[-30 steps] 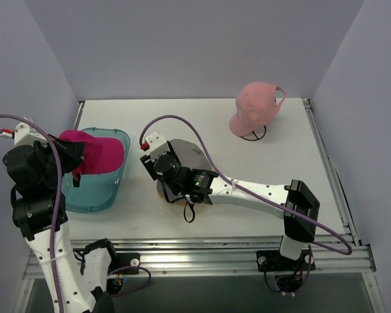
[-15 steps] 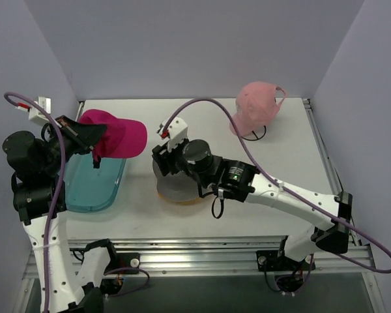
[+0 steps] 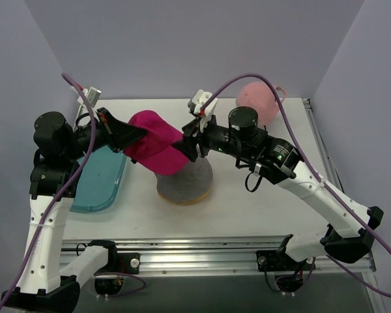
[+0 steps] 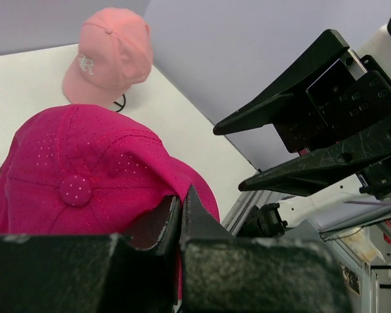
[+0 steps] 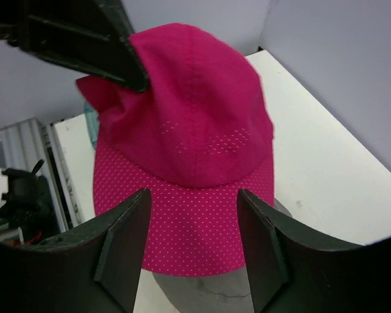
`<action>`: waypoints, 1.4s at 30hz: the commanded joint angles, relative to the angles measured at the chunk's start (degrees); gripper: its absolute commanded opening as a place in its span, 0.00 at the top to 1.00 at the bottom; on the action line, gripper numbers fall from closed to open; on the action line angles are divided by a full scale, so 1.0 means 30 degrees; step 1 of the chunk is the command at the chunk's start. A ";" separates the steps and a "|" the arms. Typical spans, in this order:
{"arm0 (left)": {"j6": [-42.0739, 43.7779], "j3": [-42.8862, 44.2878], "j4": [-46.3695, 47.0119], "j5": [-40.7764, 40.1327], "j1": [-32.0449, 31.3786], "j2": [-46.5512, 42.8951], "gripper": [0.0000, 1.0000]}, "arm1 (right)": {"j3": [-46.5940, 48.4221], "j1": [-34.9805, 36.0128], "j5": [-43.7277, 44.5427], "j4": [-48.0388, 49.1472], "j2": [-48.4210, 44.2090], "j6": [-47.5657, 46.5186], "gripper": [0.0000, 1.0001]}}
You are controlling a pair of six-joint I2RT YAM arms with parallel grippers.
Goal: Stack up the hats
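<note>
My left gripper (image 3: 141, 134) is shut on the back edge of the magenta baseball cap (image 3: 155, 147) and holds it in the air, its brim over the grey bucket hat (image 3: 188, 180). In the left wrist view the cap (image 4: 85, 176) fills the lower left and its fabric is pinched between my fingertips (image 4: 189, 203). A yellow rim (image 3: 182, 201) shows under the grey hat. My right gripper (image 3: 190, 147) is open, its fingers on either side of the cap's brim (image 5: 189, 215) without touching, with the grey hat (image 5: 215, 290) below. The light pink baseball cap (image 3: 255, 99) is at the back right.
The translucent teal tray (image 3: 101, 188) lies at the left, under my left arm. The light pink cap (image 4: 111, 52) sits on a thin black wire base (image 4: 121, 103). Walls close in the table on the left, back and right. A metal rail (image 3: 202, 251) runs along the near edge.
My left gripper lifted the magenta cap out of the teal tray and carried it right, over the grey hat. My right arm rose off the grey hat and now faces the cap's brim.
</note>
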 commanded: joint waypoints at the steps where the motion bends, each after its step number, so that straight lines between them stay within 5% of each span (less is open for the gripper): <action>1: 0.0081 0.0780 0.1991 0.1748 -0.0250 -0.0248 0.98 | 0.0746 0.0133 -0.2899 -0.1075 -0.1000 -0.1721 0.49; 14: 0.0195 0.0077 0.1176 0.6346 -0.1244 -0.0218 0.98 | 0.0453 0.0251 -0.3606 -0.1926 -0.1764 -0.3859 0.48; 22: 0.3565 0.0283 -0.3658 0.5851 -0.2182 -0.0335 0.98 | 0.1214 -0.0012 -0.2727 -0.2249 -0.1149 -0.4741 0.47; 37: 0.5704 0.0135 -0.5300 0.5705 -0.3969 0.0836 0.98 | -0.0338 0.0046 -0.5160 -0.1897 0.0433 -0.6029 0.49; 40: 0.6173 0.0223 -0.5508 0.5324 -0.4263 0.1012 0.98 | -0.0366 0.0017 -0.5217 -0.1722 0.0464 -0.6059 0.54; 42: 0.6174 0.0223 -0.5479 0.4973 -0.4293 0.1159 0.98 | -0.0512 0.0046 -0.5305 -0.1431 0.0377 -0.6001 0.74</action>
